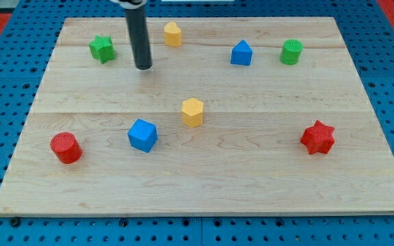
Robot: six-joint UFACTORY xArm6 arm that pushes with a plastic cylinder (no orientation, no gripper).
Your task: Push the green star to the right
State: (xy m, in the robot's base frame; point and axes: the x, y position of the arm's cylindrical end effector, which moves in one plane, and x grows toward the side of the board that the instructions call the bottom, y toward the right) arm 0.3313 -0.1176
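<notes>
- Illumination: bright, even and diffuse over the whole wooden board [204, 191]; no dim corner.
- Shadows: soft and short, lying close under each block, as beneath the red cylinder [66, 147] and the red star [318, 137]; light appears to fall largely from above.
- Glare: a faint pale sheen along the rod [140, 37]; the wood shows no hard highlights.
- Focus: sharp at centre, block edges crisp; the rod's upper end at the view's top is slightly soft.
- Distortion: board edges converge toward the view's top, from perspective.
</notes>
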